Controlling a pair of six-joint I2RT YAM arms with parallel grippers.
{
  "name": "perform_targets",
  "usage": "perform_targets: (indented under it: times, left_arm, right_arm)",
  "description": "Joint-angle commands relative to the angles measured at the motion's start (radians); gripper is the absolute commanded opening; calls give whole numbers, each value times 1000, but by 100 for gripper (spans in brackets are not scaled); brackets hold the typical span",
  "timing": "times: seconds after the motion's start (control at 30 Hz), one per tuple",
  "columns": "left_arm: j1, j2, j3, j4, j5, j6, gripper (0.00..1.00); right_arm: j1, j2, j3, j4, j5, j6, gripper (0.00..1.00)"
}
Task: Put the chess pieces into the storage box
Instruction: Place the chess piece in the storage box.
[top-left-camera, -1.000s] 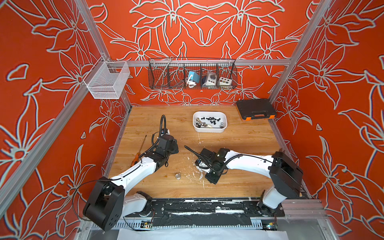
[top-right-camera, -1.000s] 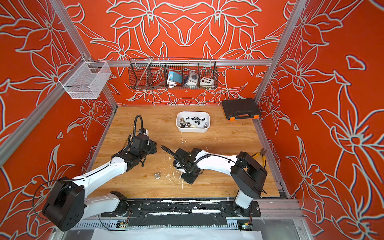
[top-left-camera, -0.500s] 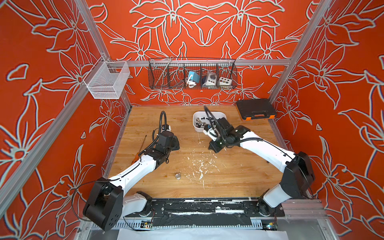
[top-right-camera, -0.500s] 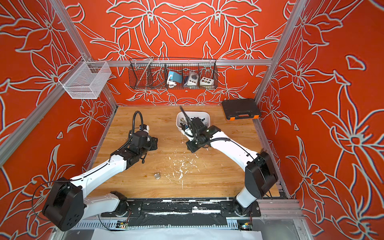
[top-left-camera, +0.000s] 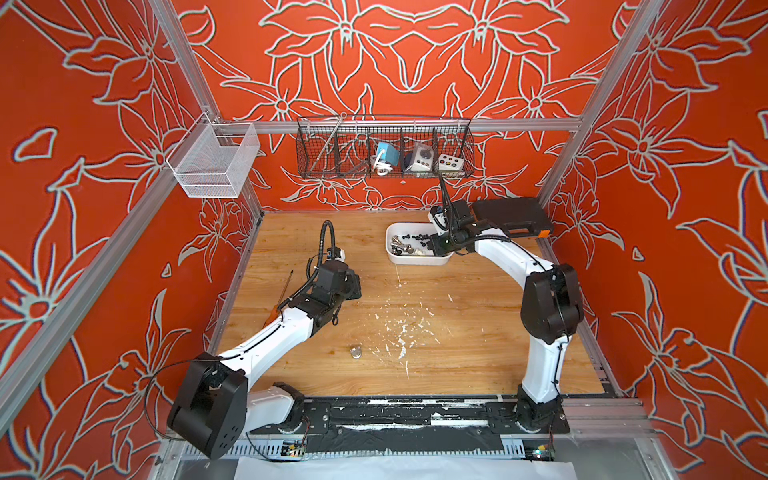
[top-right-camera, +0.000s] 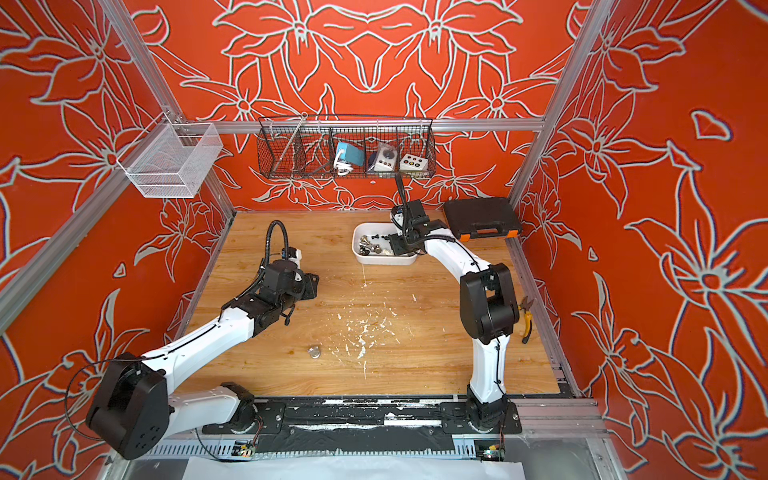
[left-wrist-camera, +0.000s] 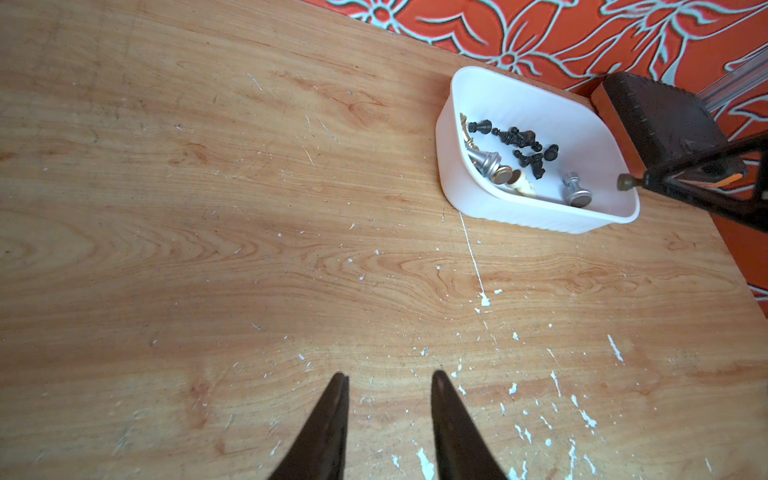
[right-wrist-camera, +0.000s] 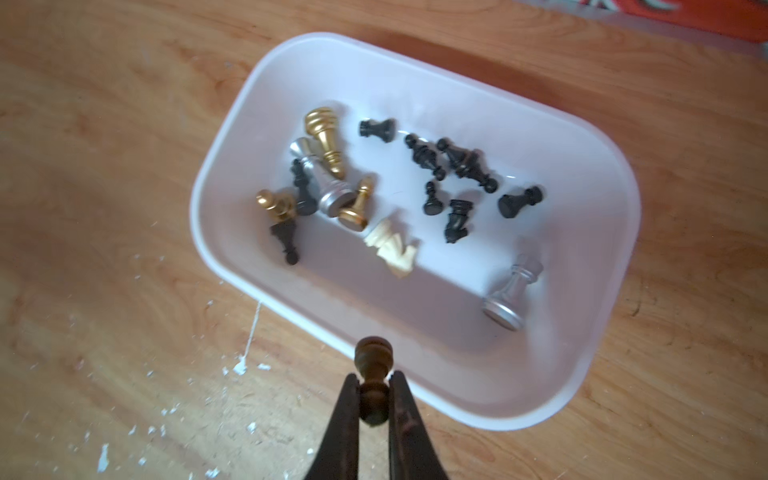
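- Step: delivery. The right gripper (right-wrist-camera: 372, 385) pinches a brown-gold piece (right-wrist-camera: 372, 359) over the near rim of the box (right-wrist-camera: 415, 70), by the table (top-left-camera: 457, 353) back edge.
- Next: move farther over the box, then let go.
- Left gripper (left-wrist-camera: 388, 376) spread, empty; a silver piece (top-left-camera: 355, 352) lies near the front edge.

Chess pieces (right-wrist-camera: 326, 183) are gathered inside the storage box (top-left-camera: 417, 260), with a tool case (top-left-camera: 513, 216) set just right of it and a lone piece (top-left-camera: 356, 352) well in front.
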Motion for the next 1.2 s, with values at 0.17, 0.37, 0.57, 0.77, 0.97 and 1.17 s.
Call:
perform_targets:
  times: [0.17, 0.37, 0.57, 0.77, 0.97, 1.17]
  left_arm:
    - [8, 28, 23, -6, 23, -2, 35]
    - [8, 33, 21, -13, 34, -9, 35]
    - [8, 30, 20, -19, 38, -11, 35]
    - [8, 29, 16, -22, 44, -12, 35]
    - [9, 21, 15, -29, 44, -11, 35]
    - [8, 13, 14, -48, 58, 5, 35]
  right_arm:
    - [-40, 44, 46, 64, 21, 70, 7]
    - [-51, 53, 28, 76, 10, 82, 8]
    - [-59, 48, 22, 77, 11, 86, 25]
    - [-63, 40, 12, 75, 7, 87, 28]
    - [-67, 27, 1, 76, 3, 93, 29]
    - [-70, -16, -40, 88, -12, 111, 29]
